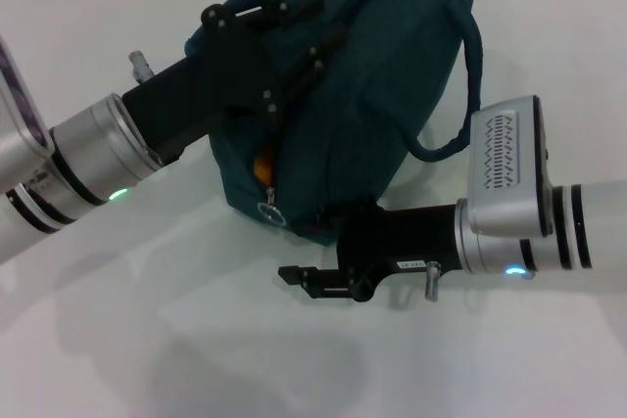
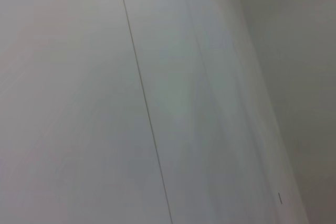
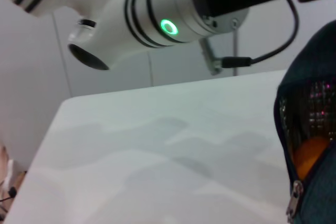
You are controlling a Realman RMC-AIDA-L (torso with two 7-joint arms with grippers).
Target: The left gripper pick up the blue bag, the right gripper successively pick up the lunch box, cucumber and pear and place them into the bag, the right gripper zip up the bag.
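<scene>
Bag (image 1: pixel 382 95) upright, zip end facing robot | left gripper (image 1: pixel 257 38) jaws clamp bag top | right gripper (image 1: pixel 309 279) jaws unclear

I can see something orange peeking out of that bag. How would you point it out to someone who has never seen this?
Find the blue bag standing on the white table, held at its top by the left gripper. At the bag's near end the zipper gapes open above its metal pull. The pear is the small orange-yellow patch inside that gap, the only warm colour among dark fabric.
</scene>
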